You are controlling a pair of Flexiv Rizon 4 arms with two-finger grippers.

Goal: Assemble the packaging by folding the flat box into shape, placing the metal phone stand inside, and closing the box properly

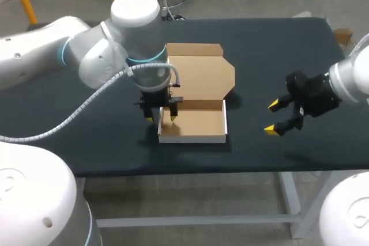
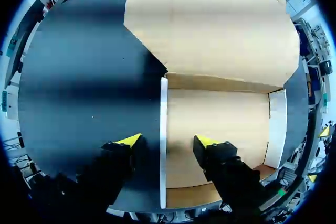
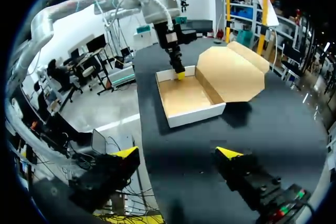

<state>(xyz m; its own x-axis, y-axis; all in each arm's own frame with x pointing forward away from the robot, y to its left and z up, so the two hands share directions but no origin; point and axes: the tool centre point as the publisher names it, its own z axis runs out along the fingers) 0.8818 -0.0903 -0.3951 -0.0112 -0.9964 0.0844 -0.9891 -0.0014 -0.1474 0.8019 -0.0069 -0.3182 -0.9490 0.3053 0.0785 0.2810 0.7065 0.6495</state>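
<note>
The table (image 1: 271, 50) was seen from above and behind in the head view. The left wrist view was aimed straight down, close over one wall of the box (image 2: 215, 124). The right wrist view was set low and farther off, facing that box, which was shared by all three.

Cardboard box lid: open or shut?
Open. The brown cardboard box has its walls folded up, and its lid is swung back behind the tray, leaving the inside uncovered in all three views.

Lid (image 2: 220, 30) cut off in left wrist view, its left edge partly hidden behind left arm (image 1: 132, 33) overhead
</note>
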